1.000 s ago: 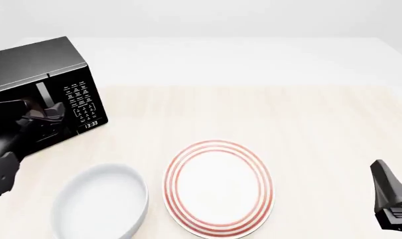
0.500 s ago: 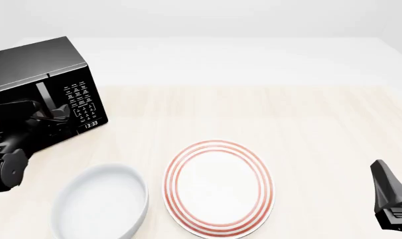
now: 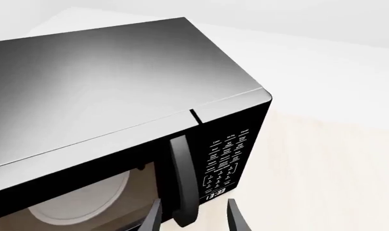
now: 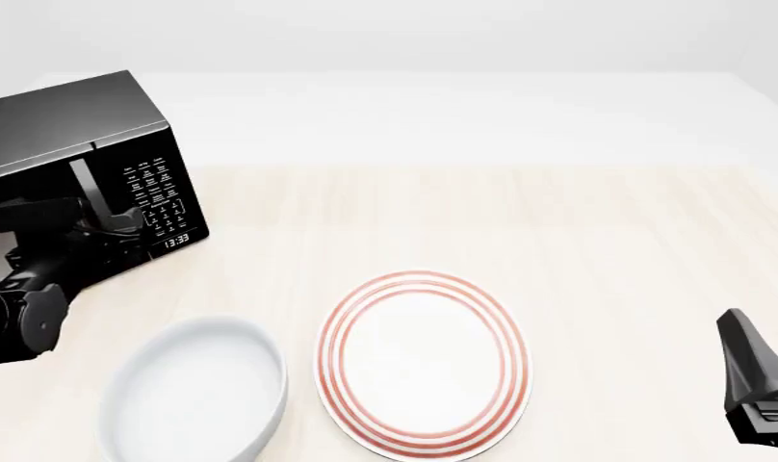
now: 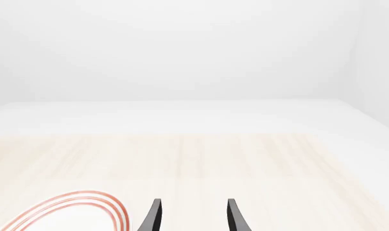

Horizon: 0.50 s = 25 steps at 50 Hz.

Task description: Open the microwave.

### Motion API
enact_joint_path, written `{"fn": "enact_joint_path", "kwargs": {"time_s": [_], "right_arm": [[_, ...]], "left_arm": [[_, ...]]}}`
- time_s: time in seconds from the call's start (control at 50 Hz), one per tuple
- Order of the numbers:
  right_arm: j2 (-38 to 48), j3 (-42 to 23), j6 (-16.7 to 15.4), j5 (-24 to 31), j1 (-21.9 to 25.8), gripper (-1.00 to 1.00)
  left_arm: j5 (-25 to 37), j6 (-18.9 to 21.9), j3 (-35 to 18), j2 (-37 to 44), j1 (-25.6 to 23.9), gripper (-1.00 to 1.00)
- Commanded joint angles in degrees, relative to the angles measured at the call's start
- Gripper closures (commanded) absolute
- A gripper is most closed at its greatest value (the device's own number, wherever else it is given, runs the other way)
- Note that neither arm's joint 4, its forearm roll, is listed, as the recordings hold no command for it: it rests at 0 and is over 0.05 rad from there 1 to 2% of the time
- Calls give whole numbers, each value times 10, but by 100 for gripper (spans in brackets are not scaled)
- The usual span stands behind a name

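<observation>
The black microwave (image 4: 68,135) stands at the table's far left, door shut. Its vertical bar handle (image 4: 89,185) is beside the white-lettered keypad (image 4: 158,197) and the clock display (image 4: 176,240). My left gripper (image 4: 112,224) is at the lower part of the handle. In the left wrist view the gripper (image 3: 193,219) is open and the handle (image 3: 181,178) stands between its fingers (image 3: 153,217). The white turntable (image 3: 85,199) shows through the window. My right gripper (image 4: 753,371) is open and empty at the near right, and it also shows in the right wrist view (image 5: 193,216).
A white bowl (image 4: 196,385) sits near the front left, just below my left arm. A white plate with red rings (image 4: 422,361) lies at the front middle, its rim also in the right wrist view (image 5: 72,204). The light wooden table (image 4: 595,241) stretches to the right.
My left arm has moved forward and right, bringing its gripper up to the microwave's handle. The right arm, the door, the bowl and the plate have not moved.
</observation>
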Motion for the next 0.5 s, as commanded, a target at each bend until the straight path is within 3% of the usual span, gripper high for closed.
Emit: {"fn": "enact_joint_path", "kwargs": {"time_s": [0.02, 0.5], "right_arm": [[0, 0, 0, 0, 0, -100], [0, 0, 0, 0, 0, -100]], "left_arm": [[-3, -2, -11, 22, 0, -100], [11, -14, -45, 62, -3, -100]]}}
